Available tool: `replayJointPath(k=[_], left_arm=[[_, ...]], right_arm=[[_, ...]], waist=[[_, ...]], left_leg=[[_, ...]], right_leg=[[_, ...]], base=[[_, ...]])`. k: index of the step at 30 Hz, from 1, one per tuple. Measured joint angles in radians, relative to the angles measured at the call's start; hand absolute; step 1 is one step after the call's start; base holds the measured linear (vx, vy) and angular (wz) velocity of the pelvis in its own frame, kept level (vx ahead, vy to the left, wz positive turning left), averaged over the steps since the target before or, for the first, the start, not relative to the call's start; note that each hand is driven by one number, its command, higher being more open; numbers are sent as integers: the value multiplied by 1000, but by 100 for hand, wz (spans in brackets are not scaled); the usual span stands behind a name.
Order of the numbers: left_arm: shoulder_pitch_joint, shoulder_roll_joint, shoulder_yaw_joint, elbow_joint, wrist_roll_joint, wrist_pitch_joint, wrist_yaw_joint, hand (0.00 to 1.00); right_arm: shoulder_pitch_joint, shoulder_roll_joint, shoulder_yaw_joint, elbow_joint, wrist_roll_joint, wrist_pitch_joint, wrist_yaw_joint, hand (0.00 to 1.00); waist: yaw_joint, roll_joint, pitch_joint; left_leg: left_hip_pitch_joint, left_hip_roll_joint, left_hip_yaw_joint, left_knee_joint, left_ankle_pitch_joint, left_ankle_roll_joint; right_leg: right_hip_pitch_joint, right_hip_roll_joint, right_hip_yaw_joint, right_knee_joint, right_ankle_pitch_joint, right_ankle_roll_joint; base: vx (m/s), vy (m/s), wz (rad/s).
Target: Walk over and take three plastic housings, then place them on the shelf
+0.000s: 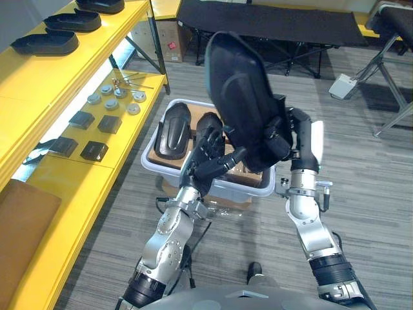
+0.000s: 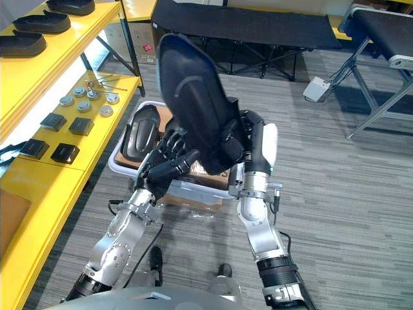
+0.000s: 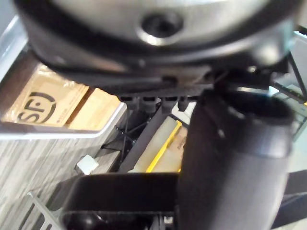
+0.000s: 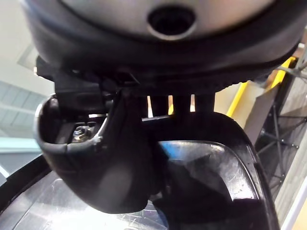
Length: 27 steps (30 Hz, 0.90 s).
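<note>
Well, starting on my left, the yellow shelf [image 1: 39,81] runs along that whole side, its front edge slanting in toward the bin. Three dark shelved housings [image 1: 45,43] sit in a row on its top board. The lower board carries small black blocks [image 1: 97,123] and round metal pieces [image 1: 113,102]. Between the shelf's edge and the white bin [image 1: 150,165] I see just a narrow strip of grey carpet [image 1: 368,194].

A binned housing [image 1: 173,132] lies in the bin's left part. The left hand [image 1: 208,152] is over the bin, right at the lower edge of the raised housing [image 1: 239,90]. It is open and does not grip that housing, at most touches it. The raised housing stands nearly upright above the bin, hiding the bin's middle from me. The right hand [image 1: 281,139] is clamped on its lower right side, and the right wrist view has the thumb hooked over the rim.

Behind the bin stands a dark folding cot [image 1: 271,22]. To my right the carpet is open, with a small white box [image 1: 343,85] and metal frame legs [image 1: 390,97] farther back.
</note>
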Motion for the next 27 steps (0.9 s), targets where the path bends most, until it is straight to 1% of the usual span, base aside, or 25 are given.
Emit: replayJointPath(k=[2, 4, 8, 9, 12, 17, 21, 23, 27], left_arm=[[0, 1, 7, 11, -4, 0, 11, 100], [0, 1, 7, 11, -14, 0, 27, 100], [2, 1, 11, 11, -53, -1, 42, 100], [2, 1, 11, 11, -56, -3, 46, 0], [4, 1, 11, 11, -63, -10, 73, 0], [11, 0, 15, 11, -211, -32, 63, 0], [14, -2, 21, 14, -271, -41, 61, 0], [14, 0, 55, 41, -275, -45, 62, 0], [14, 5, 72, 44, -273, -53, 56, 0]], right_arm=[[0, 18, 19, 0, 0, 0, 16, 0], [1, 31, 51, 0, 0, 0, 24, 0], [5, 55, 72, 8, 12, 0, 35, 0], [16, 63, 72, 9, 19, 0, 35, 0], [32, 74, 82, 24, 49, -6, 35, 0], [70, 75, 119, 58, 88, -8, 45, 0], [91, 79, 172, 78, 97, -11, 57, 0], [108, 85, 193, 77, 98, -48, 57, 0], [110, 85, 219, 76, 106, -73, 57, 0]], waist=[[0, -1, -10], [1, -3, -19], [1, -6, -36], [1, -6, -45], [0, -7, -63], [1, -6, -76], [-1, -12, -88], [-3, -14, -101], [1, -21, -116]], left_leg=[[0, 0, 2, 0, 5, 6], [2, -1, 4, 0, 8, 7], [2, -2, 5, 0, 8, 7], [3, -2, 5, 0, 8, 7], [4, -2, 5, 0, 8, 7], [10, 0, 7, 0, 0, -3], [10, 1, 9, 0, -1, -4], [9, 1, 10, 0, -2, -5], [5, 0, 8, 0, -2, -5]], right_leg=[[0, 0, 1, -2, 2, -1], [4, 0, 1, -10, 9, -1], [7, 0, 0, -15, 11, -1], [8, -1, 0, -16, 10, -1], [8, 0, 0, -16, 10, -2], [8, 1, 0, -17, 5, -10], [7, 1, 0, -19, 5, -10], [7, 2, 0, -21, 5, -10], [6, 2, -1, -24, 5, -11]], base=[[0, 0, 0], [0, 0, 0], [0, 0, 0], [0, 0, 0], [-11, 3, -1], [-37, 8, -1], [-9, 3, 0], [0, 0, 0], [0, 0, 0]])
